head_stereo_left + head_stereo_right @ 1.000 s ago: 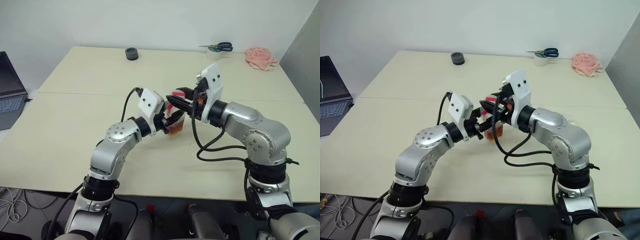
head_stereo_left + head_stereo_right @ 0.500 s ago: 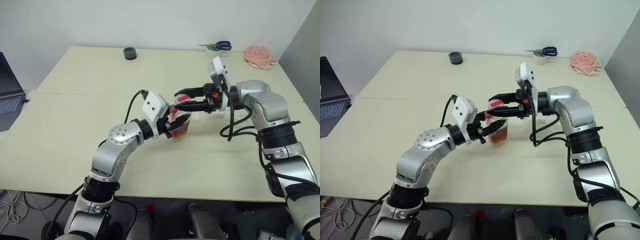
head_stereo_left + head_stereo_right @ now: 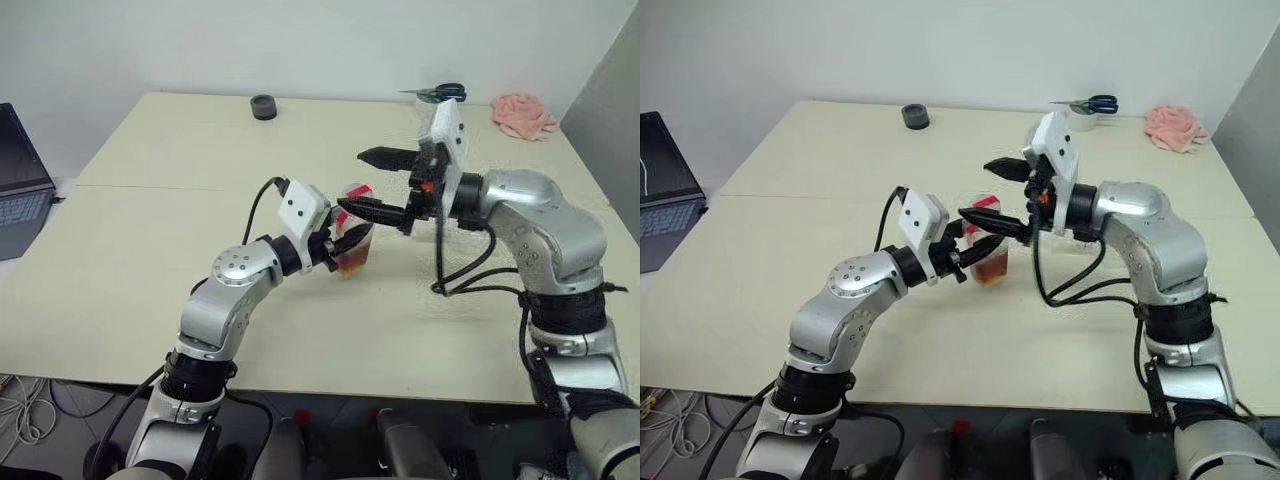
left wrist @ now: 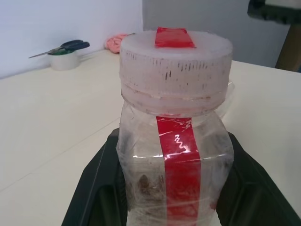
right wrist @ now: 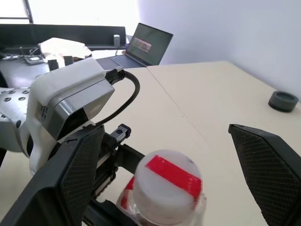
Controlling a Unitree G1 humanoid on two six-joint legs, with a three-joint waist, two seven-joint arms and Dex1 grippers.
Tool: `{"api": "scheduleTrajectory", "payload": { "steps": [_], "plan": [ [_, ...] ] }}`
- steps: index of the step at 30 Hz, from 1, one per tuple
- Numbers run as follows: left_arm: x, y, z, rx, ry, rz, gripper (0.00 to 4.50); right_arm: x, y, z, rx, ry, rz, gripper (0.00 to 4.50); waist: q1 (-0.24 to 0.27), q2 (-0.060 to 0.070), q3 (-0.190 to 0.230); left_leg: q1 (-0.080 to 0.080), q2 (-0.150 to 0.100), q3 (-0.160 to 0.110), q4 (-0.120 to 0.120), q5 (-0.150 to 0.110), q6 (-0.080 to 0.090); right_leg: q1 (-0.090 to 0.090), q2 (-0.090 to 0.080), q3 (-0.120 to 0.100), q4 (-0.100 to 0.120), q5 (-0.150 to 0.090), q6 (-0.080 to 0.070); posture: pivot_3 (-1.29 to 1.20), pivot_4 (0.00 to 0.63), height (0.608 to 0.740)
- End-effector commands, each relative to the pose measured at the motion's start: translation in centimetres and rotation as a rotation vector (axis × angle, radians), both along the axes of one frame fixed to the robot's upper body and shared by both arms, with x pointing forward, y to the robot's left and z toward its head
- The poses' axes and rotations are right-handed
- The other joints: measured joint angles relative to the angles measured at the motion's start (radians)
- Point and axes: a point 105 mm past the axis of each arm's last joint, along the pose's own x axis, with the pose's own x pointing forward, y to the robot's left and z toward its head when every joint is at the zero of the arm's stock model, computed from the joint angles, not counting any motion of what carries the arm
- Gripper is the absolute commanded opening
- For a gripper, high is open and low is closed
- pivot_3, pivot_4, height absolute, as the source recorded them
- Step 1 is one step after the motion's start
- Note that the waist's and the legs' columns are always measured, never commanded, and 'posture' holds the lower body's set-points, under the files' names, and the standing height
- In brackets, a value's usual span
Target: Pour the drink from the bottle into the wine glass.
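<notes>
From the head, the bottle (image 3: 352, 243) stands near the table's (image 3: 150, 250) middle, clamped low by the left gripper (image 3: 335, 248); amber drink (image 3: 351, 262) fills its bottom. The right gripper (image 3: 372, 182) hangs over the cap (image 3: 357, 193), fingers spread wide, empty.

Left wrist: black fingers (image 4: 94, 188) hug the bottle's sides under the cap.

Right wrist: fingers (image 5: 75, 165) stand apart either side of the cap, not touching.

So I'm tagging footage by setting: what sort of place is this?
Probably an office or lab workspace, not a home: plain pale tables pushed together against a bare wall, an open laptop at the edge, and scissors lying on a tape roll at the back.
</notes>
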Motion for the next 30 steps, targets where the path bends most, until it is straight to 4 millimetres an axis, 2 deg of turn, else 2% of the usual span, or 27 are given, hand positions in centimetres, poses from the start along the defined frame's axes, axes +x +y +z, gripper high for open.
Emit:
{"api": "scheduleTrajectory", "payload": {
  "steps": [1,7,12,15,21,24,27,28,30],
  "plan": [
    [-0.1,-0.2,1.8,-0.027,-0.079,-0.007,1.86,-0.9,-0.2,1.0,0.034,-0.024,-0.100,4.50,0.001,0.000,0.000,0.000,0.000,0.001,0.000,0.000,0.000,0.000,0.000,0.000,0.000,0.000,0.000,0.00,0.150,0.740],
    [-0.1,-0.4,1.7,-0.028,-0.080,-0.015,1.86,-0.4,-0.4,0.7,0.082,0.021,-0.268,4.50,0.000,0.000,0.000,0.000,0.000,0.000,0.000,0.000,0.000,0.000,0.000,0.000,0.000,-0.001,0.001,0.00,0.150,0.740],
    [-0.1,-0.7,1.7,-0.029,-0.083,-0.023,1.86,-0.1,-0.3,0.1,0.081,0.045,-0.316,4.50,0.000,0.000,0.000,0.000,0.000,0.001,0.000,0.000,0.000,0.000,0.000,0.000,0.000,-0.001,0.001,0.00,0.150,0.740],
    [-0.1,-0.7,1.7,-0.028,-0.085,-0.025,1.86,0.0,-0.3,-0.1,0.083,0.061,-0.326,3.90,-0.001,0.000,0.000,0.000,0.000,0.001,0.000,0.000,0.000,0.000,0.000,0.000,0.000,-0.001,0.001,0.00,0.150,0.740],
    [0.0,-0.4,1.8,-0.027,-0.088,-0.016,1.86,0.0,-0.2,-0.5,0.064,0.078,-0.336,1.86,-0.002,0.000,0.000,0.000,0.000,0.000,0.000,0.000,0.000,0.000,0.000,0.000,0.000,-0.001,0.001,0.00,0.150,0.740],
    [0.0,-0.3,1.8,-0.026,-0.089,-0.012,1.86,-0.1,0.0,-0.4,0.060,0.073,-0.321,1.83,-0.003,0.000,0.000,0.000,0.000,0.001,0.000,0.000,0.000,0.000,0.000,0.000,0.000,-0.001,0.002,0.00,0.150,0.740],
    [0.0,-0.4,1.9,-0.027,-0.090,-0.010,1.86,-0.1,0.3,-0.1,0.050,0.052,-0.258,1.83,-0.003,0.000,0.000,0.000,0.000,0.000,0.000,0.000,0.000,0.000,0.000,0.000,0.000,-0.001,0.002,0.00,0.150,0.740],
    [0.1,-0.5,1.9,-0.028,-0.090,-0.010,1.86,-0.4,0.6,-0.1,0.031,0.054,-0.175,1.83,-0.003,0.000,0.000,0.000,0.000,0.001,0.000,0.000,0.000,0.000,0.000,0.000,0.000,-0.001,0.002,0.00,0.150,0.740],
    [0.1,-0.6,2.1,-0.033,-0.089,-0.012,1.86,-2.6,1.0,-0.5,-0.038,0.046,0.145,1.83,-0.003,0.000,0.000,0.000,0.000,0.001,0.000,0.000,0.000,0.000,0.000,0.000,-0.001,-0.001,0.002,0.00,0.150,0.740]
  ]
}}
